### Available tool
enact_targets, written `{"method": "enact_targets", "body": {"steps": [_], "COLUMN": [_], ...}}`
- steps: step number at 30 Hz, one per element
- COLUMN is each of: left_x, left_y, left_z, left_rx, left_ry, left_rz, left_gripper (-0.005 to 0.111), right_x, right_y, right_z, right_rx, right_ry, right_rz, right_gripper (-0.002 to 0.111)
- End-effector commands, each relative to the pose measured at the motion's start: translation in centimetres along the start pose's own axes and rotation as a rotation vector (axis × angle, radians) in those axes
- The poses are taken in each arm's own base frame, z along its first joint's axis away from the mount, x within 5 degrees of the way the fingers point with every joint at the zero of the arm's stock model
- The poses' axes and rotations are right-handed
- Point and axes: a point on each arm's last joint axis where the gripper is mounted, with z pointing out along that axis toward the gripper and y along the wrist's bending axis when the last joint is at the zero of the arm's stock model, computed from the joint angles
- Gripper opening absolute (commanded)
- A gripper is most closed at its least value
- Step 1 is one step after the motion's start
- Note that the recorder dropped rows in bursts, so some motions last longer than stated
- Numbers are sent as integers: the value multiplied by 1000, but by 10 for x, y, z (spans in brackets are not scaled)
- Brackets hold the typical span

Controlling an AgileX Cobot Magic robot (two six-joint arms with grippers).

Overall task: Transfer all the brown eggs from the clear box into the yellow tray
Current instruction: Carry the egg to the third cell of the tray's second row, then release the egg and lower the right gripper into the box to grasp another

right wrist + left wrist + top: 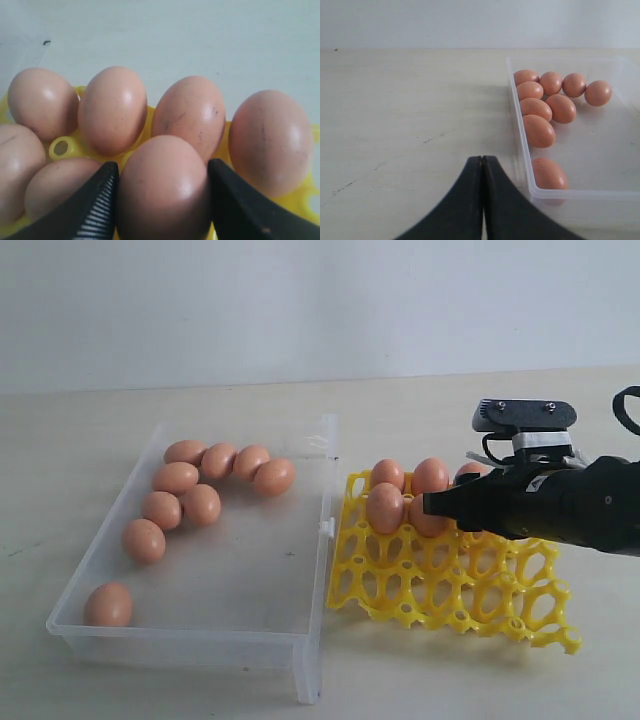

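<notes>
My right gripper is shut on a brown egg, its black fingers pressed against both sides. It holds this egg low over the yellow tray, whose far cups carry several other brown eggs. In the exterior view the right gripper reaches in from the right over the tray's far rows. Several brown eggs lie in the clear box on the left, and one lone egg rests in its near corner. My left gripper is shut and empty above the bare table beside the clear box.
The clear box and yellow tray stand side by side, nearly touching. A small latch sticks out of the box wall toward the tray. A white wall runs along the back of the pale table.
</notes>
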Motion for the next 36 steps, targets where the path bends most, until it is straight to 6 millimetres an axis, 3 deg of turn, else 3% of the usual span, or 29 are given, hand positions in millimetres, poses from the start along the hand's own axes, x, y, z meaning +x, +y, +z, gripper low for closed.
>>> {"method": "enact_targets", "body": {"steps": [1, 6, 8, 17, 19, 21, 22, 23, 24, 25, 29, 34, 36], "left_x": [-2, -2, -2, -2, -2, -2, -2, -2, -2, -2, -2, -2, -2], "left_y": [0, 0, 0, 0, 0, 0, 0, 0, 0, 0, 0, 0, 0], "left_z": [-1, -1, -1, -1, -1, -1, -1, -1, -1, -1, -1, -1, -1], "left_rx": [0, 0, 0, 0, 0, 0, 0, 0, 0, 0, 0, 0, 0], "left_ry": [-14, -14, -14, -14, -14, -14, -14, -14, -14, -14, -14, -14, -14], "left_rz": [0, 0, 0, 0, 0, 0, 0, 0, 0, 0, 0, 0, 0], "left_gripper": [0, 0, 0, 0, 0, 0, 0, 0, 0, 0, 0, 0, 0], "right_x": [-4, -4, -4, -12, -22, -40, -54, -58, -71, -75, -86, -71, -64], "right_y": [0, 0, 0, 2, 6, 14, 24, 28, 44, 51, 120, 204, 227], "right_z": [1, 1, 1, -7, -14, -26, -35, -39, -47, -50, -53, -19, -6], "right_rx": [-6, -7, -7, -20, -41, -83, -123, -141, -191, -212, -382, -553, -599], "right_ry": [-21, -16, -18, -37, -38, -37, -24, -8, 7, 17, 140, 359, 415], "right_rz": [-25, -25, -25, -21, -16, -54, -106, -128, -191, -219, -359, -492, -492], "right_gripper": [20, 62, 69, 64, 56, 37, 18, 9, 0, 1, 14, 48, 53]}}
